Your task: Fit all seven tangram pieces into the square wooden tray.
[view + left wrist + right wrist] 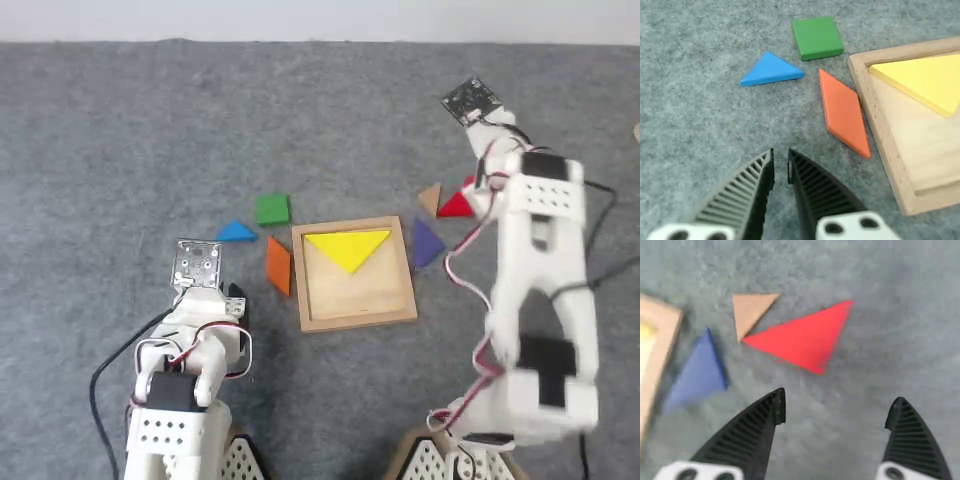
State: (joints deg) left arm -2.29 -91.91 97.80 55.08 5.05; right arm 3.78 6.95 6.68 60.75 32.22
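on the grey carpet between the two arms lies the square wooden tray (360,318). only the large yellow triangle (347,247) sits inside it, its long edge along the far wall and its tip pointing back toward the arms. the other six pieces are out on the carpet. the orange parallelogram (844,112) lies just beside the tray's left wall, with the blue triangle (772,70) and green square (817,37) near it. off the right wall we see the purple triangle (695,372), and beyond it the small tan triangle (751,311), one corner of which appears to touch the red triangle (802,337). the left gripper (780,155) hangs over bare carpet short of the parallelogram, its fingers drawn nearly together with nothing between them. the right gripper (839,400) hovers near the red triangle with its fingers spread wide and empty. we judge the pieces to be thin, stiff, light painted wood, likely smooth and a little slippery. they lie flush on the carpet, so little edge stands proud, though the pile should give enough for fingertips to press down beside them. the parallelogram offers two parallel long sides, and we would pinch across those. the triangles have no parallel edges and may squirt out of a squeeze, so we would take the red one low, from its long edge to the opposite corner. we can read no brand, label or writing on the pieces or the tray.
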